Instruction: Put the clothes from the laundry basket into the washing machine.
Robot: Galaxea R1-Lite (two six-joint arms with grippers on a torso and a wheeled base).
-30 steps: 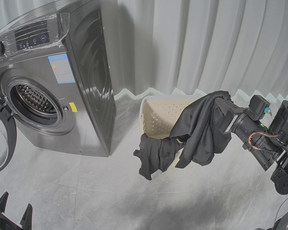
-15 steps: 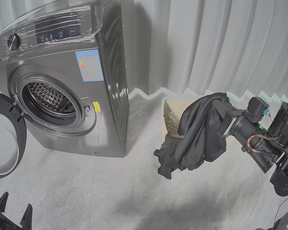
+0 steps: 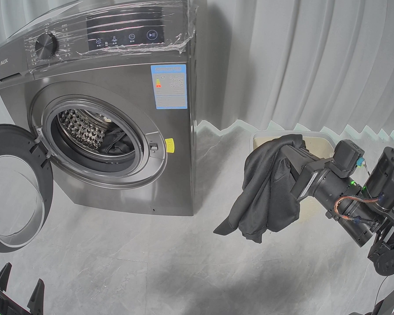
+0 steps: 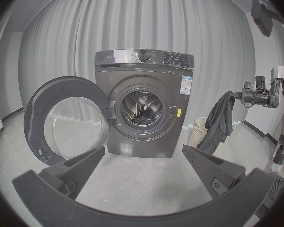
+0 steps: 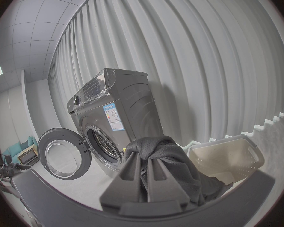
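Dark grey cloth, one garment (image 3: 267,184), hangs from the right gripper (image 5: 144,157), whose jaws are pressed together on a bunched fold near its top. The rest drapes down in long loose folds, and its lowest corner hangs close above the floor (image 3: 162,259). The garment is held in the air just in front of the laundry basket (image 3: 315,138), well apart from the washing machine (image 3: 118,88). Some dark clothing (image 3: 118,143) lies low in the drum (image 3: 81,130), so part of the job looks done. The part of the basket's inside seen from the right wrist holds no other cloth, though its bottom is partly hidden, so this may be the last piece. What is left is to carry it across, push it through the round opening and let go. The door (image 3: 13,189) stands swung wide to the robot's left, leaving the opening fully exposed, and bare floor lies between basket and machine, giving room for the swing. The edges to mind are the machine's near front corner, which stands between garment and opening, and the lower lip of the opening, where the trailing hem could catch. The left gripper (image 3: 22,274) sits low at the robot's left with its jaws apart and holding nothing, facing the opening.
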